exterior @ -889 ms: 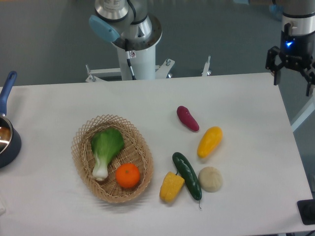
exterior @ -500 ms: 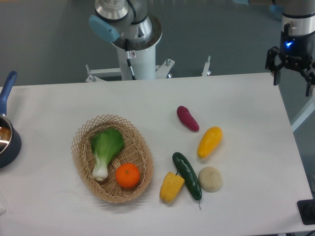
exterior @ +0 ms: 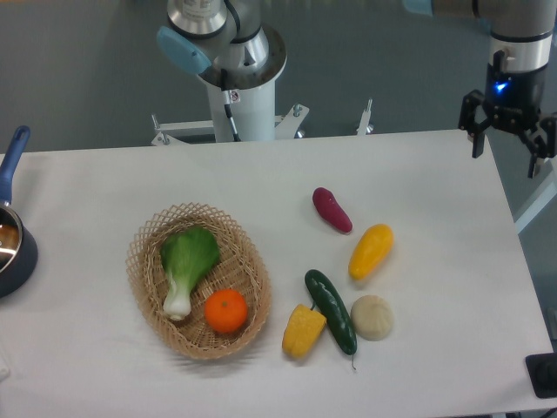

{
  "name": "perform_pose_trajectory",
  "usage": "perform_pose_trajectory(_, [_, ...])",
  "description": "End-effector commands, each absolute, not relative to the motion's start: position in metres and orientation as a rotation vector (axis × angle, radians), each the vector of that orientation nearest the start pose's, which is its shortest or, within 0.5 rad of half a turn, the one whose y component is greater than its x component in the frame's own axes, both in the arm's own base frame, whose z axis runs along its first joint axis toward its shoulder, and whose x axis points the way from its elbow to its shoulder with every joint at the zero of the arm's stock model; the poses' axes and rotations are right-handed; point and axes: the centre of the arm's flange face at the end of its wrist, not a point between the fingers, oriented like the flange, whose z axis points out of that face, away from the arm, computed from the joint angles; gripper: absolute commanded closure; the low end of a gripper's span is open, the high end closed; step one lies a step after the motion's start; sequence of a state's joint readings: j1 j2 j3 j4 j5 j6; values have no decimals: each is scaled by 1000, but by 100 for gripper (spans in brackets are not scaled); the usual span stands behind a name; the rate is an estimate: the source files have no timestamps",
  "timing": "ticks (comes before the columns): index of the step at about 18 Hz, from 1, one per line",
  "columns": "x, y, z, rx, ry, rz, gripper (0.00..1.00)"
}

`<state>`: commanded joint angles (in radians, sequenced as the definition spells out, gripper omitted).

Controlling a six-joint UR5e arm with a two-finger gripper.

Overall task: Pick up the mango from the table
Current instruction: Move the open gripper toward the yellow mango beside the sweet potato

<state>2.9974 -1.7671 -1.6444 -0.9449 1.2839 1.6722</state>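
The mango (exterior: 371, 251) is a smooth yellow-orange oval lying on the white table (exterior: 435, 200), right of centre, below the purple sweet potato (exterior: 332, 210). My gripper (exterior: 505, 155) hangs at the table's far right corner, well above and to the right of the mango. Its two black fingers are spread apart and hold nothing.
A wicker basket (exterior: 144, 279) holds a bok choy (exterior: 186, 265) and an orange (exterior: 226, 311). A corn piece (exterior: 303, 331), a dark cucumber (exterior: 331, 311) and a pale round bun (exterior: 372, 316) lie just below the mango. A blue pot (exterior: 12, 244) sits at the left edge. The robot base (exterior: 239, 87) stands behind the table.
My gripper has shifted slightly left and a little down along the table's far right corner. Nothing on the table has moved.
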Motion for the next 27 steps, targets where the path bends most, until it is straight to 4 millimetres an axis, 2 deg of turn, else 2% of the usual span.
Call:
perform_pose_trajectory(3, [-547,256,401,-2786,280,410,0])
perform_pose_trajectory(6, [-537,270,392,-2787,202,361,0])
perform_pose_trajectory(10, [-525,271,366,-2798,116,272,0])
perform_pose_trajectory(13, [-520,277,363,-2776,102,245,0])
perform_pose_trajectory(16, [-517,280,348,-2791,51,208,0])
perform_pose_trajectory(19, [-509,286,330,-2803,80,202,0])
perform_pose_trajectory(27, [-489,331,280,-2877,195,151,0])
